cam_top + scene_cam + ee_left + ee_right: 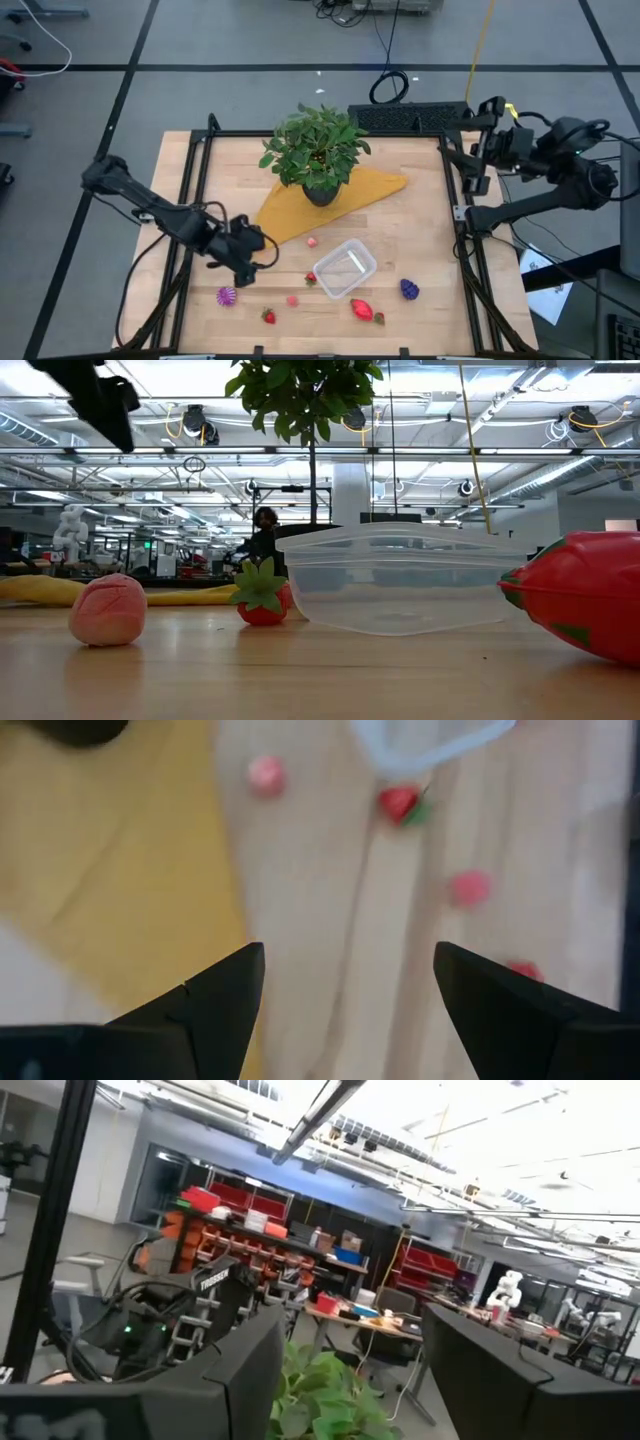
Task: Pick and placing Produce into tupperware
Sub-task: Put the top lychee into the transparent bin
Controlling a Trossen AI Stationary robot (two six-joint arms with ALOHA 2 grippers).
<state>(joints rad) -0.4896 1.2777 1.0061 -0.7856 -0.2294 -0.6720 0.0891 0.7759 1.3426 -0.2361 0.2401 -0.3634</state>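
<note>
My left end effector [252, 262], released and empty, hovers over the desk [420, 200]. The produce [293, 299] lies just ahead, beside the tupperware [345, 268]. My right end effector is parked, also released.

Empty clear tupperware [345, 268] amid scattered produce [361, 309]

You see a leafy potted plant [316, 150] near the wooden table's [420, 230] far edge — its black pot [320, 193] on a yellow cloth [345, 195] — and a person [262, 540] beyond.
</note>
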